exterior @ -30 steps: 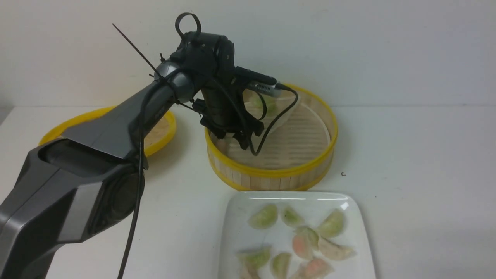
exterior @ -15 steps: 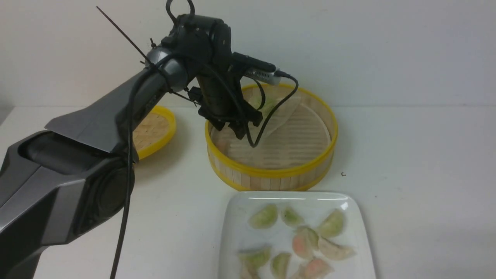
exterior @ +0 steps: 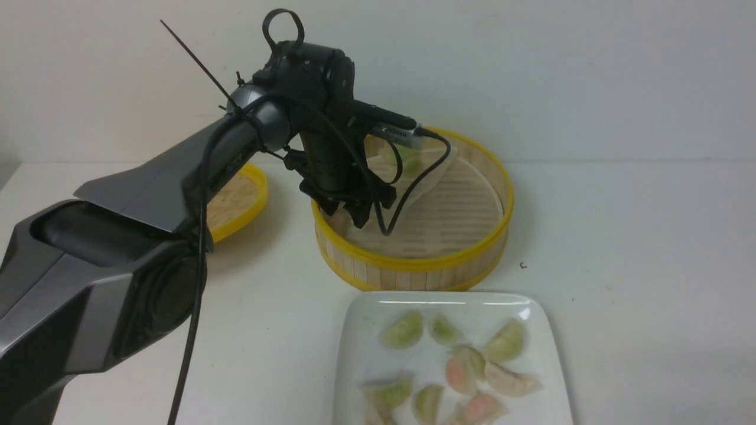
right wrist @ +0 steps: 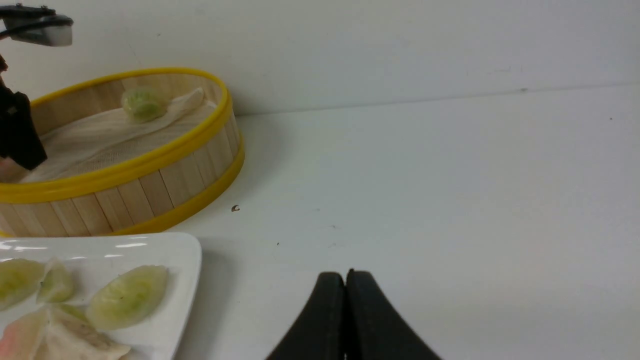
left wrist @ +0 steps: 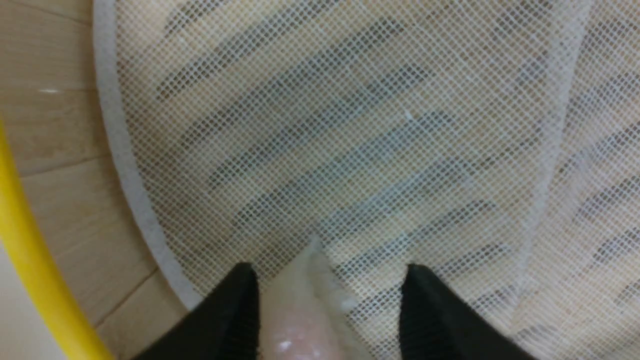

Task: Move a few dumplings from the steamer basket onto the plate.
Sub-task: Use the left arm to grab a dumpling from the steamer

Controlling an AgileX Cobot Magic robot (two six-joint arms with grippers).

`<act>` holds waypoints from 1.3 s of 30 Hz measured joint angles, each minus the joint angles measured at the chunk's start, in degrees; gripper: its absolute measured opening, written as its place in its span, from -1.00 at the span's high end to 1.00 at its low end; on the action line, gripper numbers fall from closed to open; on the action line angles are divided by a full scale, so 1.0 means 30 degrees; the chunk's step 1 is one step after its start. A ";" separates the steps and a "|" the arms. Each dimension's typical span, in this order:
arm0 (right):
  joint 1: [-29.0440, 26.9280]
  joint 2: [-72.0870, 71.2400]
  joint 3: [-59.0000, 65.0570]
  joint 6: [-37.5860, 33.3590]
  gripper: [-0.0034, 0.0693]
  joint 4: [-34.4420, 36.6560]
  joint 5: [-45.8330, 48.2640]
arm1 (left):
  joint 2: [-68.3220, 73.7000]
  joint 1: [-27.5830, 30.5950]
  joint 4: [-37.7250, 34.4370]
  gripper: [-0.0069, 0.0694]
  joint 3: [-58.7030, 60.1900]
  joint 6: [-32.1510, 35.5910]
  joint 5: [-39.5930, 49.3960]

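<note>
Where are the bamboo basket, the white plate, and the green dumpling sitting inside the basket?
steamer basket (exterior: 413,263): front view, on its near yellow rim.
plate (exterior: 358,361): front view, on a bare patch by its left edge.
green dumpling (right wrist: 142,104): right wrist view, on the middle of its body.

— What sort of place is this, a kitchen?
— More a robotics lab, I'd say, or a test bench. A big dark grey robot arm (exterior: 159,183) fills the left side, with a loose black cable (exterior: 183,354) hanging off it, a zip tie (exterior: 195,61) sticking out, and a small cabled device (exterior: 396,131) fixed at its wrist.
— But there is a bamboo steamer basket (exterior: 413,274), its lid (exterior: 236,200), and a white plate (exterior: 354,330) of dumplings (exterior: 460,372).
— They look like props. They sit on a plain white surface (exterior: 638,224) against a blank pale wall (exterior: 561,71), laid out within the arm's reach
</note>
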 joint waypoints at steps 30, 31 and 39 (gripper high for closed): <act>0.0000 0.0000 0.0000 0.0000 0.95 0.0000 0.0000 | 0.0294 -0.0293 -0.2036 -0.43 -0.0749 0.1751 0.0020; 0.0000 0.0000 0.0000 0.0000 0.95 0.0000 0.0000 | 0.0516 -0.0293 -0.2012 -0.40 -0.0749 0.1751 0.0020; 0.0000 0.0000 0.0000 0.0000 0.95 0.0000 0.0000 | 0.0320 -0.0293 -0.1306 0.42 -0.0709 0.1670 0.0023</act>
